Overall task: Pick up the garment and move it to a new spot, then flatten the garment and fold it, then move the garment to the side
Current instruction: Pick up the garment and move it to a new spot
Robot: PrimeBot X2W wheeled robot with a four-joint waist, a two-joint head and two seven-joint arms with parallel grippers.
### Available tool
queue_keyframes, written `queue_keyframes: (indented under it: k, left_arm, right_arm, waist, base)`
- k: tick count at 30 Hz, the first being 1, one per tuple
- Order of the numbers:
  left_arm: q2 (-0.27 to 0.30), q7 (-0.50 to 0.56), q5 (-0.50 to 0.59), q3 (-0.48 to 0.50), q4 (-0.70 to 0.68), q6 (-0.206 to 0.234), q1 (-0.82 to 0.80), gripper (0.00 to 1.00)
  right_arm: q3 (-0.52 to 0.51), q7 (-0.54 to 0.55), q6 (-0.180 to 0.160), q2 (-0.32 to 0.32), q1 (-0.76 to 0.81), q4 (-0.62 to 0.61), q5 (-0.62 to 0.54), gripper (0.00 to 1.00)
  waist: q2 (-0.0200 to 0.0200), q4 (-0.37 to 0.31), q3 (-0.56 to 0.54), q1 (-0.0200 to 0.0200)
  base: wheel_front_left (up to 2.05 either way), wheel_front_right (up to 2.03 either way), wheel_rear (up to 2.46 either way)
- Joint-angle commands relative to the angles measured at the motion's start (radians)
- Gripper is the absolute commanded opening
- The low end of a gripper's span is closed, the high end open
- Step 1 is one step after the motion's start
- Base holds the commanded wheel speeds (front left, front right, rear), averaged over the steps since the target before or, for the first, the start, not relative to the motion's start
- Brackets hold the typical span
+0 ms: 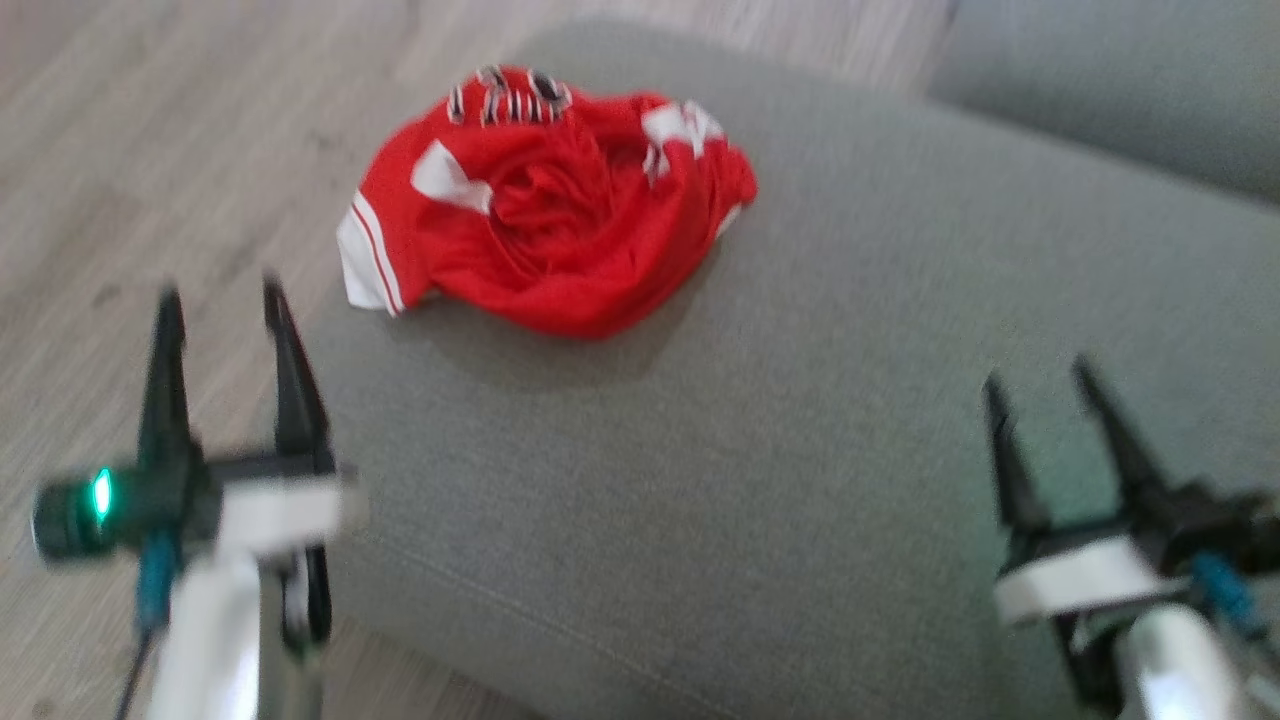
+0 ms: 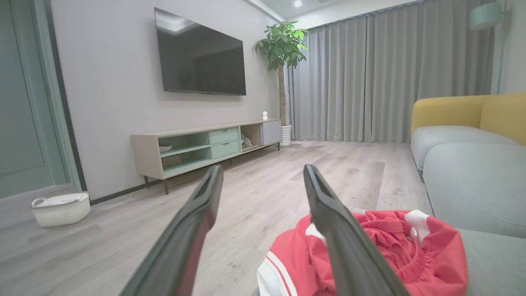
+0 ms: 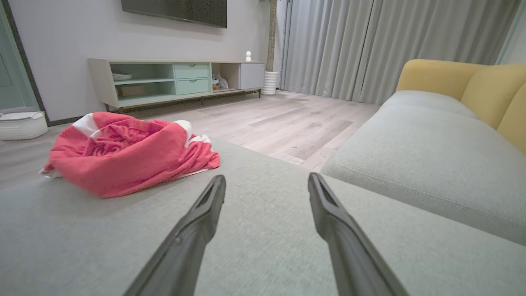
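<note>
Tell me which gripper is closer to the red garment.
The left gripper: in its wrist view the red garment lies just ahead of it. The right gripper has a stretch of bare grey cushion between.

In the left wrist view you face a dark television (image 2: 201,57) hung on the wall above a low console (image 2: 197,150) with mint-green drawers. A small white figure (image 2: 265,115) stands on the console's top. Just past it you see a potted tree (image 2: 282,45) in a white pot (image 2: 285,135) beside grey curtains (image 2: 390,74). A white woven basket (image 2: 61,209) sits on the pale wood floor (image 2: 263,193) by the wall. The grey sofa seat (image 1: 800,450) has yellow backrests (image 3: 452,78).
</note>
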Motion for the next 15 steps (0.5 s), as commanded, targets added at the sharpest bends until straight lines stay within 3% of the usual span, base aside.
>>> queue_keyframes:
  k: [1, 11, 15]
  left_arm:
    - [0.009, -0.006, 0.013, 0.025, 0.010, -0.012, -0.123, 1.00]
    - [0.027, -0.006, -0.018, -0.009, 0.537, -0.122, -0.525, 1.00]
    - [0.047, -0.006, -0.010, -0.007, 0.750, -0.098, -0.627, 1.00]
  right_arm:
    - [0.012, -0.012, 0.008, -0.045, -0.066, -0.046, -0.010, 1.00]
    - [0.017, -0.012, 0.008, -0.134, -0.138, -0.080, -0.007, 1.00]
    - [0.029, -0.012, 0.008, -0.141, -0.146, -0.095, -0.009, 1.00]
  waist:
    - [0.0000, -0.016, 0.141, -0.0002]
    - [0.0000, -0.095, 0.276, -0.0002]
    - [0.0000, -0.138, 0.307, -0.0002]
  base:
    - [0.00, 0.00, 0.00]
    - [0.00, 0.00, 0.00]
    - [0.00, 0.00, 0.00]
